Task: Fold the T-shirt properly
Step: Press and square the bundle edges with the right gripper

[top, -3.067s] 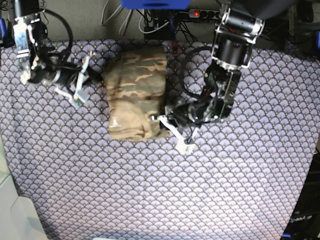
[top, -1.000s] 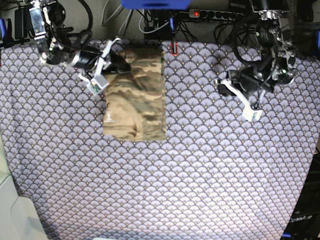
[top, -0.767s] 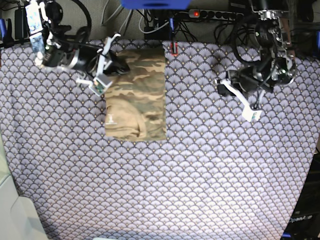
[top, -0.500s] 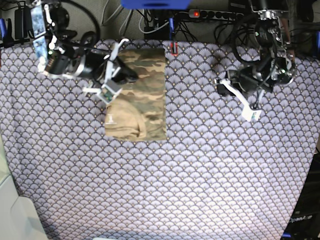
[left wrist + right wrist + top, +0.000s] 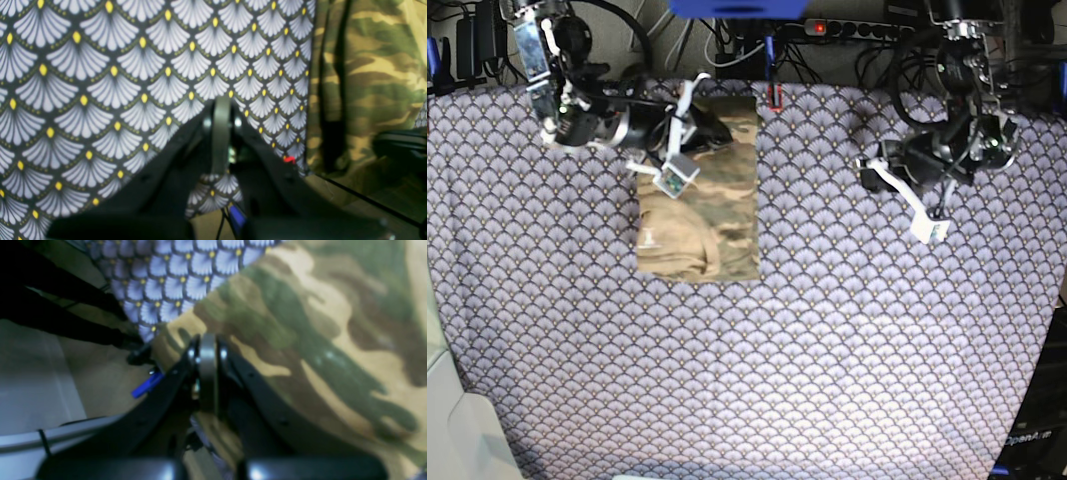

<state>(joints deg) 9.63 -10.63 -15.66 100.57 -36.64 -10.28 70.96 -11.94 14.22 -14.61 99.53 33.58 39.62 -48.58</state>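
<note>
T-shirt (image 5: 702,195): camouflage cloth folded into a tall rectangle, at about 11 o'clock from the middle of the worktop (image 5: 827,350) in the base view. Long axis runs 12 to 6 o'clock; top edge close to the far rim of the purple scallop-patterned tablecloth (image 5: 847,330). Which end is collar and which is hem cannot be made out. A curved seam or fold shows near the lower left corner, with a small pale mark beside it.

Hidden: the upper left part of the shirt lies under the right hand (image 5: 699,128) and its white fittings. Right wrist view is blurred; camouflage fills most of it, and the hand (image 5: 207,340) has its jaws pressed together over the cloth near the shirt's edge. No cloth is pinched between them.

Left hand (image 5: 867,170) at about 3 o'clock from the shirt, well apart, above bare tablecloth, jaws together with nothing between them. Its wrist view shows the shirt (image 5: 363,83) cut off at the right edge of the frame.

A power strip (image 5: 847,27) with a red light lies beyond the far rim.
</note>
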